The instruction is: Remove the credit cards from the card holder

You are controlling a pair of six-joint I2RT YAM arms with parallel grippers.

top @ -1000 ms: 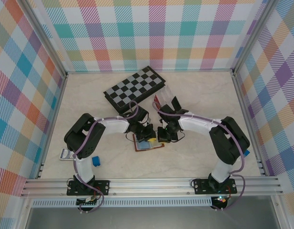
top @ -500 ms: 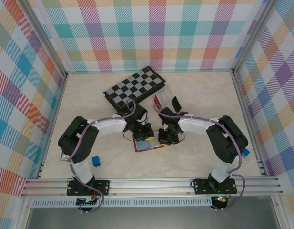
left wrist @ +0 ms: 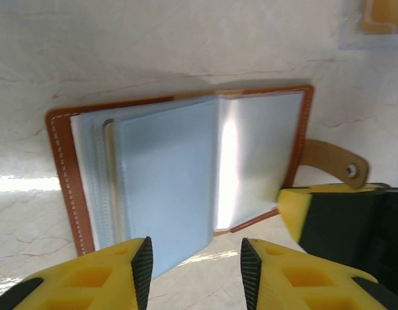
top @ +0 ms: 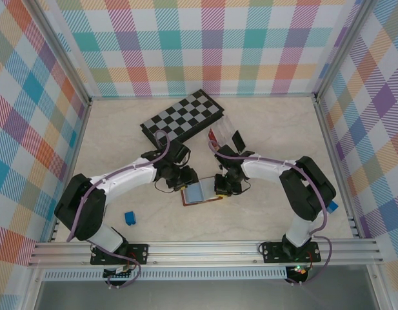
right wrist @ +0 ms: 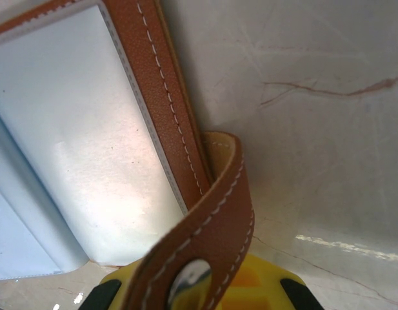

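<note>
Fingers point(left wrist: 95, 278) of the left gripper point(left wrist: 195, 261), two yellow ones, stand spread with nothing pinched between them. Just ahead of them one card holder point(left wrist: 186, 168) lies open on the table point(top: 276, 129), its pale sleeves fanned up. To their right, at the holder's corner, sits the right gripper point(top: 222, 187), pressed together. The holder's single tab point(right wrist: 211, 213) curls against its yellow fingers; whether it pinches the tab I cannot tell. Beyond the left gripper lies one chessboard point(top: 182, 118), well apart from the holder. Beyond the right gripper stands one clear box point(top: 226, 137). Behind the left gripper, toward the bases, lies one small blue thing point(top: 129, 217).
</note>
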